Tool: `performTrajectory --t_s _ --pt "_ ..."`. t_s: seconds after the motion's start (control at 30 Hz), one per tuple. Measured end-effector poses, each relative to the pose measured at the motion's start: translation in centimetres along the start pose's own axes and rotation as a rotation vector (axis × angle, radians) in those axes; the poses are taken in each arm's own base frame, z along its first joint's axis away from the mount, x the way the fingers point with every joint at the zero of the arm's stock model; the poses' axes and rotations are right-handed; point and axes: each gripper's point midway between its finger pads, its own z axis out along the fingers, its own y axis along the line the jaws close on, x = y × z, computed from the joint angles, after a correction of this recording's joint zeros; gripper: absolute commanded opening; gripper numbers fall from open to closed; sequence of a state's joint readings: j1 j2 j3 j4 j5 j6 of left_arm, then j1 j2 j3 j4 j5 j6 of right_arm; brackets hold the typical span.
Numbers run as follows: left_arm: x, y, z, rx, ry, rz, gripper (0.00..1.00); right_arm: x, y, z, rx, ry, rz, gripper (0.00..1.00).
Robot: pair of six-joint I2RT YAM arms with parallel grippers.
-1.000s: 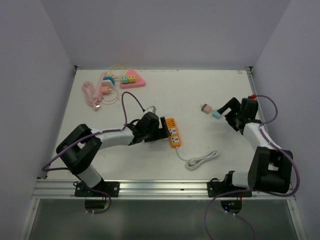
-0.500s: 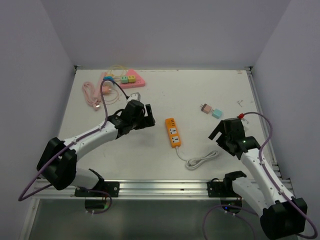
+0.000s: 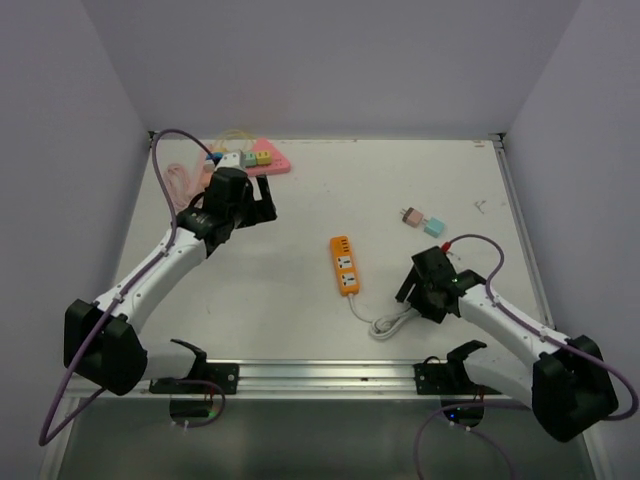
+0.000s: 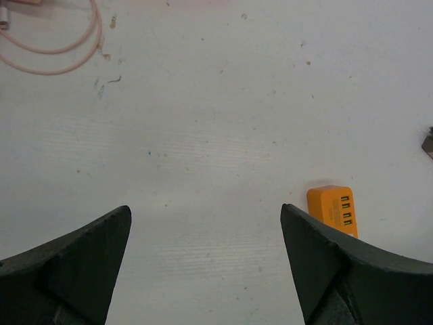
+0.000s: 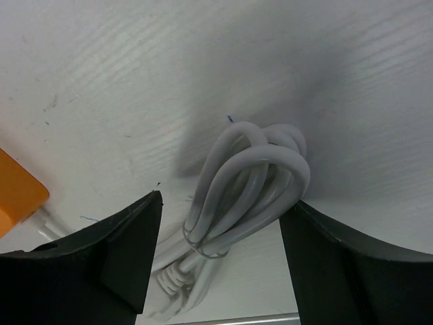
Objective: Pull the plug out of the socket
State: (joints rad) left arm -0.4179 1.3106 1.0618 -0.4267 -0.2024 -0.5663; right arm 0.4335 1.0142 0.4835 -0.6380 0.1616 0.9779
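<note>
Plug: small pink-and-teal plug (image 3: 421, 221) lies unplugged on the table, right of and beyond the orange plastic power strip (image 3: 345, 265), well apart.
Cord: white coiled cable (image 5: 250, 183), near-right of the strip.
Right gripper (image 5: 222, 203): spread wide, empty, over the coil.
Left gripper (image 4: 204, 210): spread wide, empty, far-left of the strip.

You get only one end of the orange power strip (image 4: 330, 208) in the left wrist view; the rest lies behind a finger (image 4: 352, 271) of the left gripper (image 4: 205, 220). The right wrist view crops the strip to a corner, and the white cord bundle (image 5: 247, 186) beside it runs off the bottom edge. From above, the plug (image 3: 422, 222) right of the strip is too small for you to make out its pins.
</note>
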Motion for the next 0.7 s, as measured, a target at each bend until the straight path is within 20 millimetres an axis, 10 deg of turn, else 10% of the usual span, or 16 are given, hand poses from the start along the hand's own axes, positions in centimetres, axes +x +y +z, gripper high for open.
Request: performTrajectory --t_s 0.7 --pt "1.1 7.2 0.4 -0.145 0.024 0.038 0.95 -1.8 19.2 1.1 -0.355 -0.005 -0.376 0.99"
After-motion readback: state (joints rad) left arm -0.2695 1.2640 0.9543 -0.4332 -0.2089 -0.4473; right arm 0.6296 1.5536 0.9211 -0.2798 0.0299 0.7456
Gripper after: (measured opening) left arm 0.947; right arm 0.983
